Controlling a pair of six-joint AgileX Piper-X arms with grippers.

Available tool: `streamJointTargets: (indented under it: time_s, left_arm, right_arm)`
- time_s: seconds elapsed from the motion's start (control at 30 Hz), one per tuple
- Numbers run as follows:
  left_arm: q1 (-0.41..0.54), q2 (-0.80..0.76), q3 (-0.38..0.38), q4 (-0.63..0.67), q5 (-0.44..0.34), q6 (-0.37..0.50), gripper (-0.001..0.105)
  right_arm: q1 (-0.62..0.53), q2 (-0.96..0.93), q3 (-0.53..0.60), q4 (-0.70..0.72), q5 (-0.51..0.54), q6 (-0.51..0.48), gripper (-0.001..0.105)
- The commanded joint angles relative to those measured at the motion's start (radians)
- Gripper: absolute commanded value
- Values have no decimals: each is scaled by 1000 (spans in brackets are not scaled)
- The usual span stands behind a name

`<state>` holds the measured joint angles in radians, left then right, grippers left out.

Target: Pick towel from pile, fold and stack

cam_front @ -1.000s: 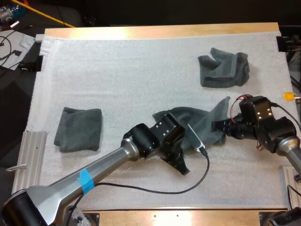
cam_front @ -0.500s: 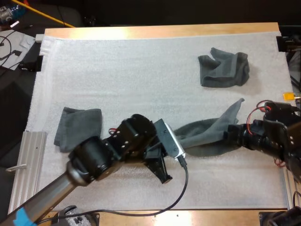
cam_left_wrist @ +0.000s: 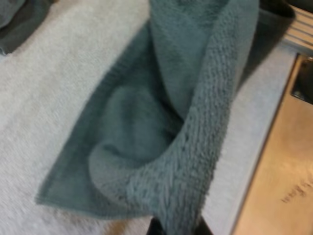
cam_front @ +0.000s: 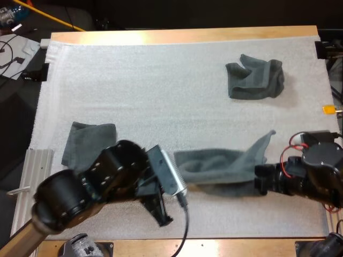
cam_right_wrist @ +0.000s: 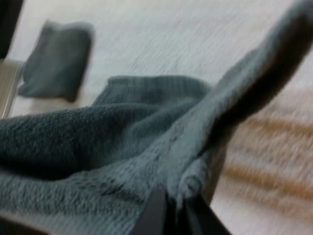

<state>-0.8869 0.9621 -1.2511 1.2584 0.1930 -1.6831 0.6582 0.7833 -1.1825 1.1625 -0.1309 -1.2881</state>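
A dark grey-green towel [cam_front: 220,168] hangs stretched between my two grippers above the near part of the white mat [cam_front: 161,96]. My left gripper [cam_front: 181,171] is shut on the towel's left end; in the left wrist view its fingertips [cam_left_wrist: 161,226] pinch a thick fold of the towel [cam_left_wrist: 161,122]. At the right end my right gripper [cam_front: 258,185] is shut on a corner, and its fingers [cam_right_wrist: 156,210] squeeze the cloth [cam_right_wrist: 112,147]. One loose corner of the towel sticks up toward the far side. A folded towel [cam_front: 89,145] lies at the left. A crumpled towel [cam_front: 254,78] lies far right.
Metal rails sit at the mat's near left [cam_front: 29,182] and near right [cam_left_wrist: 299,30]. The wooden table edge [cam_front: 177,35] runs along the far side and close under the held towel [cam_left_wrist: 279,161]. The folded towel [cam_right_wrist: 56,61] shows beyond the held cloth.
Both arms have pulled toward the near edge and apart. The left gripper drew left, and the bunched towel is now stretched out long between them.
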Motion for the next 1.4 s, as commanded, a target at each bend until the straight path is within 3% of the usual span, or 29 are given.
streamJointTargets:
  time_s: [0.0, 0.27, 0.5, 0.57, 0.63, 0.77, 1.0, 1.37]
  left_arm:
    - [-4, -54, -15, 91, 7, -23, 0]
    - [-10, -65, -4, 139, 11, -15, 0]
    - [29, 20, 123, -46, -95, 51, 0]
    - [19, 26, 122, -35, -71, 36, 0]
    - [72, 83, 177, -114, -82, 52, 0]
    - [198, 163, 214, -232, -22, 86, 0]
    - [387, 332, 205, -372, 138, 132, 0]
    - [493, 537, 205, -493, 195, 137, 0]
  right_arm:
    - [64, -24, -38, 111, 37, 45, 1]
    - [156, 5, -26, 174, 53, 99, 0]
    - [154, 186, 80, -21, 167, 88, 1]
    - [146, 181, 59, 4, 113, 76, 0]
    - [103, 294, 81, -77, 129, 56, 0]
    - [7, 437, 86, -197, 121, 36, 0]
    - [-142, 602, 77, -351, 40, 44, 0]
    - [-243, 738, 77, -505, -38, 115, 0]
